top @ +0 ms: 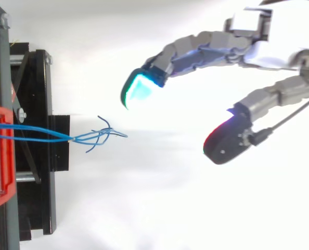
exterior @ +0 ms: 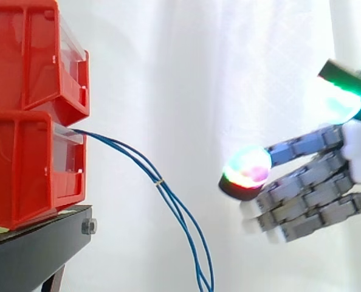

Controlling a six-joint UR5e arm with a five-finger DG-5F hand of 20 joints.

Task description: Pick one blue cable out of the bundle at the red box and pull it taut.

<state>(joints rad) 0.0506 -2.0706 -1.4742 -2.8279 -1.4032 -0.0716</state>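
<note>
The blue cables (exterior: pixel 160 182) droop from the lower red bin (exterior: pixel 28 170) on the black stand (exterior: pixel 34 249); the hand (exterior: pixel 314 194), fingers spread and empty, hovers well apart from them.

The red bins (exterior: pixel 22 121) are cut off at the left and top edges; the blue cables (exterior: pixel 107 140) start inside the lower bin, hidden from sight, and run off the bottom edge; a tiny band (exterior: pixel 159 181) on them is too small to tell; the hand (exterior: pixel 314 198) is cut off at the right edge.
</note>
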